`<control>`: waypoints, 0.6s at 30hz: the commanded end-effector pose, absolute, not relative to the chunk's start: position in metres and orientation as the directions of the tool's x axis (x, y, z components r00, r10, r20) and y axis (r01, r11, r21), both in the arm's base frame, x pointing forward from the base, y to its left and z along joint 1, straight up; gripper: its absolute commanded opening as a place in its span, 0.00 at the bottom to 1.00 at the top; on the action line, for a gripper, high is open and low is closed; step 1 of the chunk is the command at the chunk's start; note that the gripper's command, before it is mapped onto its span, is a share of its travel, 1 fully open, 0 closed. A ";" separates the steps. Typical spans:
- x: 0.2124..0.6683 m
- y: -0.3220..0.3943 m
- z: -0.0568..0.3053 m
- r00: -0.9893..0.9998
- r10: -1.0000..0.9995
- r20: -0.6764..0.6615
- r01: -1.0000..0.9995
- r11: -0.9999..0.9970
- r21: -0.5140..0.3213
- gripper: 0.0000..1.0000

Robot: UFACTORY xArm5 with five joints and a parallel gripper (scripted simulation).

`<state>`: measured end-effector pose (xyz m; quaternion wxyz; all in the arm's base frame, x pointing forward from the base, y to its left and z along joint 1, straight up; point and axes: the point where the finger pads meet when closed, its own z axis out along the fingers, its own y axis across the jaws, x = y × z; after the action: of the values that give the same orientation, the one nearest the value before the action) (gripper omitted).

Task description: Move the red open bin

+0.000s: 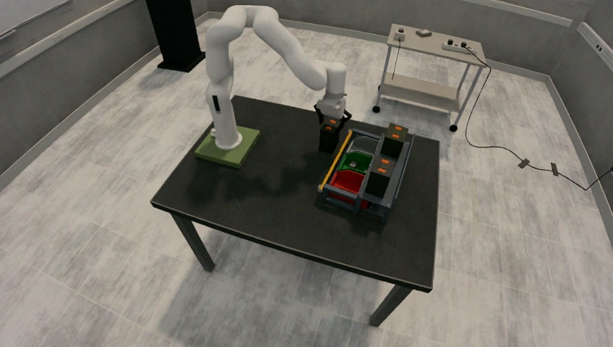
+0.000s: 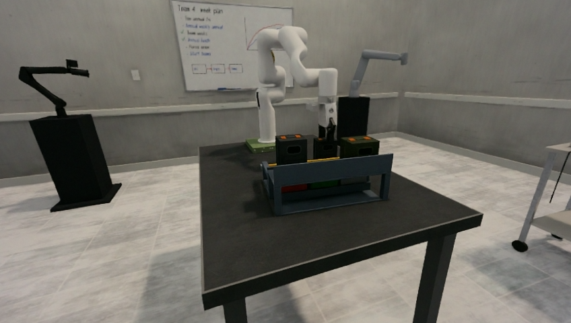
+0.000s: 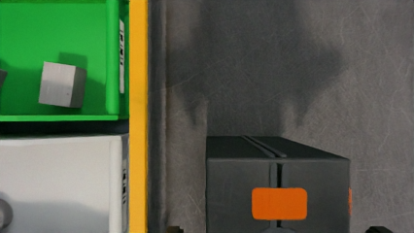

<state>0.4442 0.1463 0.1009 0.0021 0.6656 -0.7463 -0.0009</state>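
Note:
The red open bin [image 1: 348, 180] sits in the near slot of the blue shelf's [image 1: 365, 171] lower tier, behind a yellow front rail [image 1: 335, 162]. Its parts are not visible. Only a red strip of it shows in the exterior view [image 2: 294, 187]. Next to it are a green bin [image 1: 356, 160] holding a grey cube [image 3: 61, 83] and a white bin [image 3: 58, 180]. My gripper [image 1: 332, 121] is open, just above a closed dark box with an orange label [image 3: 277, 184]. That box stands on the table outside the shelf's far front corner. My fingertips show at either side of it.
Two more closed dark boxes [image 1: 395, 139] [image 1: 378, 176] stand on the shelf's upper tier. The arm's green base plate [image 1: 228, 146] is at the table's left. A white cart [image 1: 430, 64] stands on the floor beyond the table.

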 end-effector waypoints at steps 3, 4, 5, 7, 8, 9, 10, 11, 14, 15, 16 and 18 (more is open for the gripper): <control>0.445 0.147 0.123 -0.114 -0.993 0.000 -0.993 0.114 0.001 1.00; 0.445 0.147 0.125 -0.114 -0.993 0.000 -0.993 0.114 0.001 1.00; 0.445 0.147 0.126 -0.114 -0.993 0.000 -0.993 0.114 0.001 1.00; 0.445 0.147 0.126 -0.114 -0.993 0.000 -0.993 0.114 0.001 1.00; 0.445 0.147 0.126 -0.114 -0.993 0.000 -0.993 0.114 0.001 1.00; 0.445 0.147 0.126 -0.114 -0.993 0.000 -0.993 0.114 0.001 1.00; 0.445 0.147 0.126 -0.114 -0.993 0.000 -0.993 0.114 0.001 1.00; 0.445 0.147 0.126 -0.114 -0.993 0.000 -0.993 0.114 0.001 1.00; 0.445 0.147 0.126 -0.114 -0.993 0.000 -0.993 0.114 0.001 1.00; 0.445 0.147 0.126 -0.114 -0.993 0.000 -0.993 0.114 0.001 1.00; 0.445 0.147 0.126 -0.114 -0.993 0.000 -0.993 0.114 0.001 1.00; 0.445 0.147 0.126 -0.114 -0.993 0.000 -0.993 0.114 0.001 1.00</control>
<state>0.4441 0.1462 0.1245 0.0027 0.6656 -0.7463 -0.0012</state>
